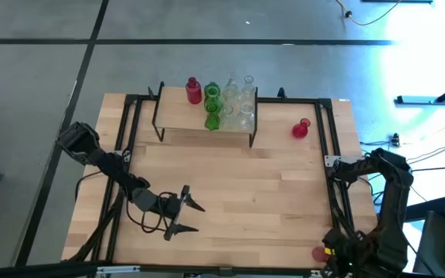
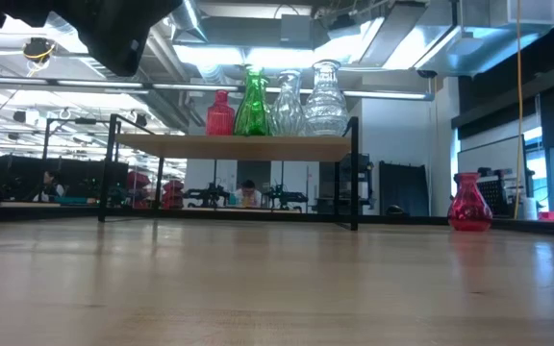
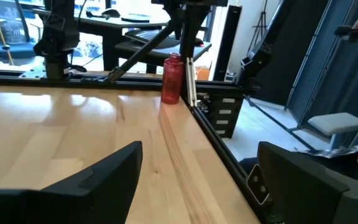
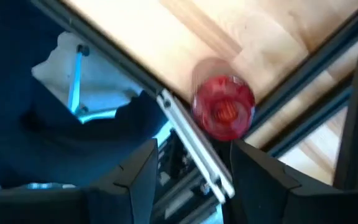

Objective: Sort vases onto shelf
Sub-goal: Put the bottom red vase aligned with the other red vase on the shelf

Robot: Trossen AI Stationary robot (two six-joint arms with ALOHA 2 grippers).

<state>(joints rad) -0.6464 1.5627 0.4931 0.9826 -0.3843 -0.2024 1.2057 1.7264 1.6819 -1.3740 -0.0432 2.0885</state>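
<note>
High view: left jaws spread mid-table, right jaws parted above corner red vase [image 1: 318, 252]

1. The left arm runs from the left edge of the high view toward the lower centre, lying low and stretched out.
2. The left gripper [image 1: 193, 217] has its two fingers spread wide, with nothing between them.
3. The right arm is folded at the lower right of the high view, its gripper [image 4: 191, 168] pointing down, fingers parted and empty.
</note>
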